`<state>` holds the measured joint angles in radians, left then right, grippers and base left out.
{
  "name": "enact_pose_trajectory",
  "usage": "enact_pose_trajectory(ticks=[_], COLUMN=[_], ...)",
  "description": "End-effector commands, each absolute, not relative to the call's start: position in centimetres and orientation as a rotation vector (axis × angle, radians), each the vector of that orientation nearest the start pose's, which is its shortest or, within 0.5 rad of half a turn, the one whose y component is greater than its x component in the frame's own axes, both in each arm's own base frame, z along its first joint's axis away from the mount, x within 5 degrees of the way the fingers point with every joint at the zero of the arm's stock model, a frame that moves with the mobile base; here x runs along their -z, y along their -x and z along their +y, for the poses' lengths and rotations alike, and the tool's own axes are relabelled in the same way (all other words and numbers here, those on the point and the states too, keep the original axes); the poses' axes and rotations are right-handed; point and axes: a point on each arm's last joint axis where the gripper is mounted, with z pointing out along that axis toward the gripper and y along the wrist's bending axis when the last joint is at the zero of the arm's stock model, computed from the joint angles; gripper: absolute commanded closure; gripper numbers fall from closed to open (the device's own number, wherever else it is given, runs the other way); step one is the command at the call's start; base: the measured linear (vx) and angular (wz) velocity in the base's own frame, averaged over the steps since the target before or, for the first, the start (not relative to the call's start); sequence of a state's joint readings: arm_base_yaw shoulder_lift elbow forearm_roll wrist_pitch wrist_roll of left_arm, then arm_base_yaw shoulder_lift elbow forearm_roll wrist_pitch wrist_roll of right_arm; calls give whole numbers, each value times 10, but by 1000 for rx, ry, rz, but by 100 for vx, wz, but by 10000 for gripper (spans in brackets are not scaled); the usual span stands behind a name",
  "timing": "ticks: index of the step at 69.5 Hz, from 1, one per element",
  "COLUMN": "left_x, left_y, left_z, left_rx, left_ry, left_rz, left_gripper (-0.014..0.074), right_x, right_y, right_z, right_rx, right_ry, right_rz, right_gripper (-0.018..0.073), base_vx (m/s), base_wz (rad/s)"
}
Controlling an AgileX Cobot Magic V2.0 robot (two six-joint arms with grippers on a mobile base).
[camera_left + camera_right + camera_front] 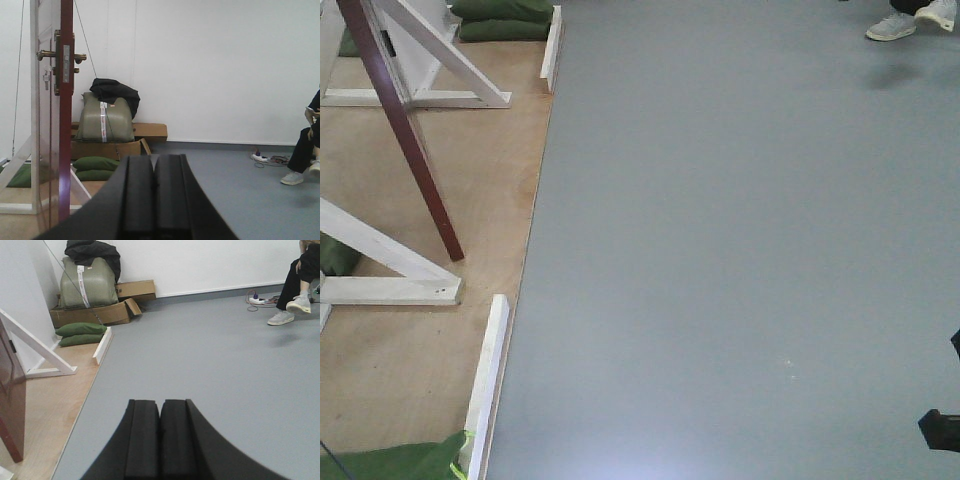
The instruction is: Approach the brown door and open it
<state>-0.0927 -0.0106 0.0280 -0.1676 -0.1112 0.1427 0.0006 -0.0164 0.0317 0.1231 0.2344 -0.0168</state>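
Brown door (65, 125) stands edge-on, tall and upright, left of the left gripper (153, 195), its brass handle (80, 58) well above. Left gripper and right gripper (160, 440) are both pinched together, holding nothing. The left arm looks the nearer one.

We look down on a brown door (417, 150), seen edge-on as a slanted dark strip above a plywood board (440, 340) at the left. White wooden braces (380, 250) stand on either side of it. Green sandbags (505, 20) lie at the board's far end. Grey floor (740, 250) fills the rest, with pale shoes (892, 27) in the top right corner.
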Motion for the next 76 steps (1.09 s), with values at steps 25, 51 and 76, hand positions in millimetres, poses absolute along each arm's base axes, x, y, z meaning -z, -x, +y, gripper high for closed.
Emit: enact_pose_trajectory(ticks=[25, 51, 76], left_x=[-214, -214, -214], left_y=[-53, -53, -53], left_z=[-3, -3, -3], left_rx=[86, 86, 86], left_ry=[-23, -23, -23], left_rz=[1317, 1317, 1317], left_gripper=[586, 586, 586], right_x=[-189, -189, -189], right_y=[-56, -56, -56], right_z=[2, 2, 2], right_rx=[-86, -86, -86], right_ry=[-60, -60, -60], right_rz=[1645, 1645, 1645], right_gripper=[559, 559, 559], base_vx=[27, 34, 39], base_wz=[-1, 5, 6])
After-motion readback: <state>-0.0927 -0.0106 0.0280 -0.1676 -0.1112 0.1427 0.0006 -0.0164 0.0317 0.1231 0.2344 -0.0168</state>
